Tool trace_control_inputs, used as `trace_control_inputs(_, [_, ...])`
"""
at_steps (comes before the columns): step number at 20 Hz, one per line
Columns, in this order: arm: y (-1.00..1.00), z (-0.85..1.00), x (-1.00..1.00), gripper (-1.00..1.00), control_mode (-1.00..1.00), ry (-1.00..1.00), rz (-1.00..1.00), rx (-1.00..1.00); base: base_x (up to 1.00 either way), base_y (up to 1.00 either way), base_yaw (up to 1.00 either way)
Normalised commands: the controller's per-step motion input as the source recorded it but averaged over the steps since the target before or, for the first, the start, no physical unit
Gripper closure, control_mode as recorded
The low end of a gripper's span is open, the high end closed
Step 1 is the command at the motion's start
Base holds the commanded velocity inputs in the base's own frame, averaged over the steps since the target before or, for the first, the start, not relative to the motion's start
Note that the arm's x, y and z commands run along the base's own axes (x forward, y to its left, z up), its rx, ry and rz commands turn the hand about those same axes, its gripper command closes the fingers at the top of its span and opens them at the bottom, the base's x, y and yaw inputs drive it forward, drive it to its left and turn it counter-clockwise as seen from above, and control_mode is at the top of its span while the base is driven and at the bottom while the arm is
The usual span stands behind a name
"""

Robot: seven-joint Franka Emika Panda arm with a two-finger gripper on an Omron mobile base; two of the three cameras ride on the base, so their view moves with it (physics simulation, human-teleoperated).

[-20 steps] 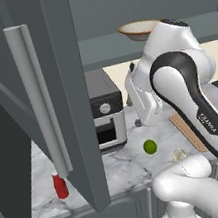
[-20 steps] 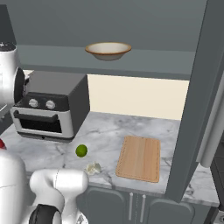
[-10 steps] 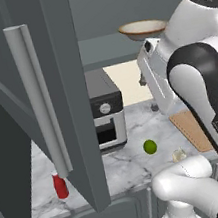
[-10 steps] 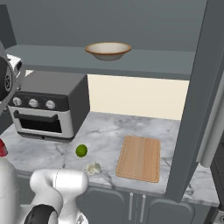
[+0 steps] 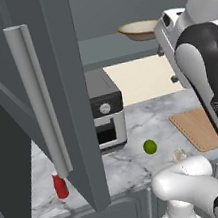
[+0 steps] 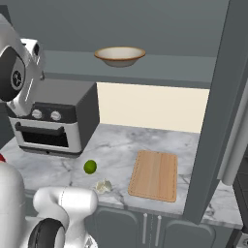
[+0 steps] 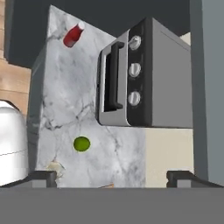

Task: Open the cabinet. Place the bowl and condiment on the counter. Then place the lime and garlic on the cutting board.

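The cabinet (image 5: 67, 88) stands open. The beige bowl (image 5: 140, 29) (image 6: 119, 55) rests on its shelf. The red condiment (image 5: 60, 184) (image 7: 73, 35) stands on the marble counter (image 5: 126, 166) at its left end. On the counter lie the green lime (image 5: 150, 147) (image 6: 90, 166) (image 7: 81, 144) and, near the front edge, the garlic (image 5: 178, 155) (image 6: 103, 186) (image 7: 54, 167). The bare cutting board (image 6: 154, 175) (image 5: 198, 128) lies to their right. My gripper (image 7: 111, 178) is open and holds nothing. It is raised to shelf height beside the bowl and looks down on the counter.
A dark toaster oven (image 6: 53, 118) (image 7: 140, 74) stands at the back of the counter under the shelf. The open left door with its bar handle (image 5: 39, 103) juts forward. The right door (image 6: 227, 106) swings out on the other side.
My arm has lifted, taking the hand up from well above the counter to shelf height next to the bowl. The gripper stayed open. Nothing on the counter has moved.
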Motion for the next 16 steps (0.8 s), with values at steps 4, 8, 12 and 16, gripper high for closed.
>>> trace_control_inputs(4, [-0.53, 0.13, 0.24, -1.00, -1.00, -0.08, 0.00, 0.00, 0.00, 0.00, 0.00])
trace_control_inputs(8, [-0.52, 0.32, 0.31, -1.00, -1.00, -0.13, -0.01, -0.01, 0.00, 0.00, 0.00])
trace_control_inputs(12, [-0.14, -0.05, 0.03, -1.00, -1.00, -0.03, -0.10, 0.00, 0.00, 0.00, 0.00])
trace_control_inputs(16, [-0.13, 0.05, 0.28, -1.00, -1.00, 0.00, 0.00, -0.01, 0.00, 0.00, 0.00])
